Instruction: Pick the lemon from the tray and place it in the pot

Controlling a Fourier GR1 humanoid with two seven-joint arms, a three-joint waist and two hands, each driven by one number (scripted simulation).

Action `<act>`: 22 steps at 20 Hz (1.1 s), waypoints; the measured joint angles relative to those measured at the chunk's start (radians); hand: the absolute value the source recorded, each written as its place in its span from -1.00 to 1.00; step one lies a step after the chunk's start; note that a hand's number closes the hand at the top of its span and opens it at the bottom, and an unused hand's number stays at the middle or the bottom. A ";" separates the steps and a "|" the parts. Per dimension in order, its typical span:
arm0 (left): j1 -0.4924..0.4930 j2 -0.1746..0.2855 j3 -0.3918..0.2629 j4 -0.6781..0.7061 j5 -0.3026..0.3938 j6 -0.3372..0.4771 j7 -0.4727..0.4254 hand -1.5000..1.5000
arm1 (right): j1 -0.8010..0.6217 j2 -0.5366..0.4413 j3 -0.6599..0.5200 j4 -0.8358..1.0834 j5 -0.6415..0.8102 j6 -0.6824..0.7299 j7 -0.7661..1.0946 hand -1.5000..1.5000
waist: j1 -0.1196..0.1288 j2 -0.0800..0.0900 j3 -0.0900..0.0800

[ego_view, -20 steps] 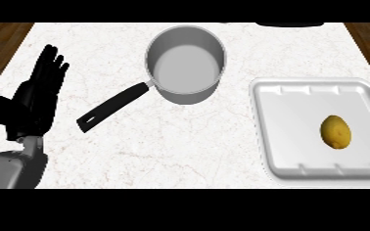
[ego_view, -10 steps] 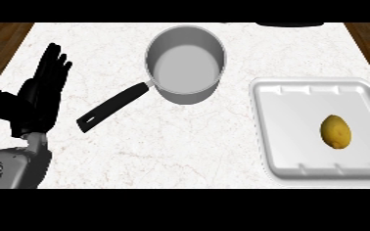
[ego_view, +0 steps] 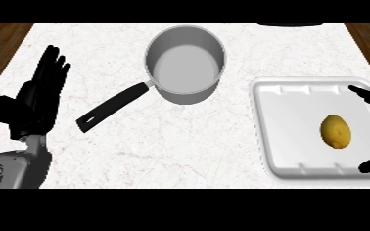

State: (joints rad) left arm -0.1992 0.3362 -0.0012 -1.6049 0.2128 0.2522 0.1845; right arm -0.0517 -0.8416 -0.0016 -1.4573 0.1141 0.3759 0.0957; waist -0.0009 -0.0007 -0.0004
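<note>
At far left the left hand (ego_view: 39,90) rests, fingers released. The pot (ego_view: 186,63) sits upper centre. The lemon (ego_view: 336,130) lies ungrasped in the tray (ego_view: 289,93) at right, where the right hand (ego_view: 359,92) barely shows, its grip impossible to tell. The pickup appears to be pending, and the next move calls for closing round the lemon.

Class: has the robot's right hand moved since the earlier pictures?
Yes: the right hand has come in at the view's right edge, leftward over the tray.

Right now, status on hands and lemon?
Left hand open, resting at left edge. Right hand barely in view beside tray. Lemon on tray, untouched. Pot empty, nothing between tray and pot.
</note>
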 measured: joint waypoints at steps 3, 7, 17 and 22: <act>0.003 -0.010 0.002 -0.012 -0.015 -0.008 0.013 0.00 | -0.023 0.023 -0.004 0.030 0.048 0.016 0.027 -1.00 | 0.002 0.000 0.000; -0.009 -0.034 0.002 -0.009 -0.040 -0.007 0.027 0.00 | -0.020 0.057 -0.006 0.025 0.117 0.020 0.063 -1.00 | 0.000 0.000 0.000; 0.015 -0.054 0.055 -0.040 -0.063 -0.060 0.034 0.00 | -0.052 0.176 -0.027 0.130 0.284 0.002 -0.008 -1.00 | 0.002 0.001 0.000; -0.009 -0.076 0.073 -0.001 -0.085 -0.072 0.023 0.00 | -0.083 0.213 -0.048 0.195 0.352 0.003 -0.022 -1.00 | 0.002 0.001 0.000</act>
State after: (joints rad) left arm -0.2080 0.2607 0.0721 -1.6059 0.1275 0.1802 0.2075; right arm -0.1352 -0.6286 -0.0493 -1.2627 0.4664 0.3788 0.0737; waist 0.0008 0.0002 0.0001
